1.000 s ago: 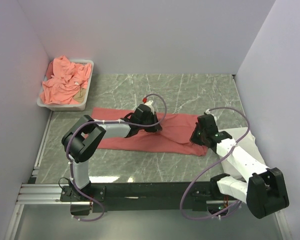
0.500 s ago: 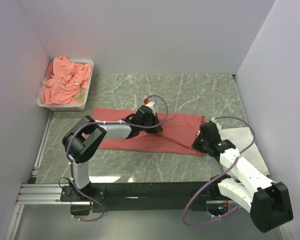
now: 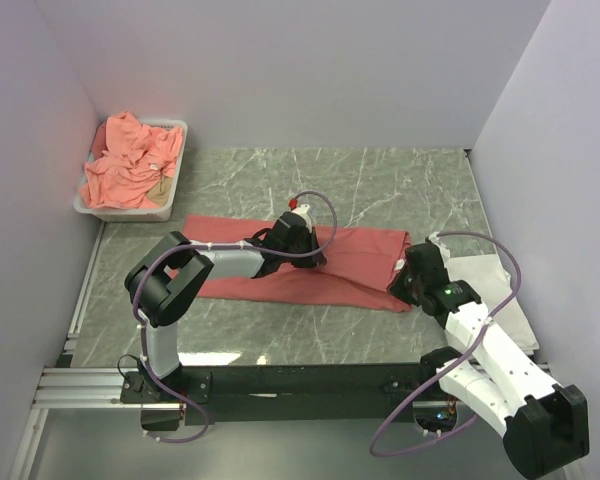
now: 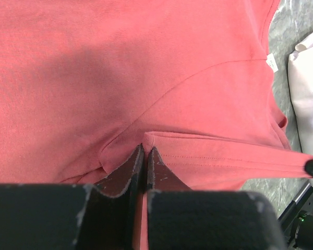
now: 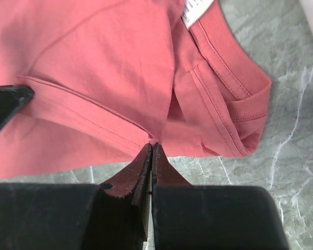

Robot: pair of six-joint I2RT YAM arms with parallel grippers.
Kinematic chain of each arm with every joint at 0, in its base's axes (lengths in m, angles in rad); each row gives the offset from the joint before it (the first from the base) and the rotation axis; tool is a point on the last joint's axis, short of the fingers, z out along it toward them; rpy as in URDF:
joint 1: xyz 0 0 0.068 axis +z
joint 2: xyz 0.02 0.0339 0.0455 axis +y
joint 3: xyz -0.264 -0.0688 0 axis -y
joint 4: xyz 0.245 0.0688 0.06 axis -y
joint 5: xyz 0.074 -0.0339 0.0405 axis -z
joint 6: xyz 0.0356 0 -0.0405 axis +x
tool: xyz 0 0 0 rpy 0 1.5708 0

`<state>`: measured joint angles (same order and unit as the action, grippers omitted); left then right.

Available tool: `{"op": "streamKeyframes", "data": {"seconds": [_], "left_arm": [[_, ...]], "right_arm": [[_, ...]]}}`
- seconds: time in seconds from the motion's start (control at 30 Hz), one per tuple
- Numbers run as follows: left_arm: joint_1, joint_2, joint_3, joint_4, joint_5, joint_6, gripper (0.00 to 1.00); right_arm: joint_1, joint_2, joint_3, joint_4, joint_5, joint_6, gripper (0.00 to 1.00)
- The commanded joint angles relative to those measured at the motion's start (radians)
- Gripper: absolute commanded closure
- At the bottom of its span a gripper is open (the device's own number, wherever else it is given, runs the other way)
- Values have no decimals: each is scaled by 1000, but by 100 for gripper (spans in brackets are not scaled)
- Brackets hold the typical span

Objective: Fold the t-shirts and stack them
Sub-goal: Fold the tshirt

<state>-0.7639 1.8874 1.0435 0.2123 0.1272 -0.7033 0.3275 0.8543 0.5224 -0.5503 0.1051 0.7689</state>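
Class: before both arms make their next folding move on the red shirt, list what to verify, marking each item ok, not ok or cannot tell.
1. Left gripper shut on a fold of the red shirt: ok.
2. Right gripper shut on its stitched edge beside the collar: ok.
3. Both fabric layers caught in each grip: cannot tell.
4. White folded garment apart from the shirt: ok.
5. Tray of crumpled shirts well away from the fold: ok.

The spread coral-red cloth t-shirt (image 3: 350, 262) looks matt, finely knitted; the green marbled tabletop (image 3: 380, 180) smooth, faintly glossy
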Motion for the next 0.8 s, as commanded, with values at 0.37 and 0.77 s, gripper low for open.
{"op": "streamKeyframes", "data": {"seconds": [0.37, 0.77], "left_arm": [[-8, -30, 10, -20, -40, -19, 81], [-8, -159, 73, -189, -205, 19, 66]], "right_arm": [[5, 37, -16, 20, 4, 4, 73], [22, 47, 82, 10, 2, -8, 61]]}}
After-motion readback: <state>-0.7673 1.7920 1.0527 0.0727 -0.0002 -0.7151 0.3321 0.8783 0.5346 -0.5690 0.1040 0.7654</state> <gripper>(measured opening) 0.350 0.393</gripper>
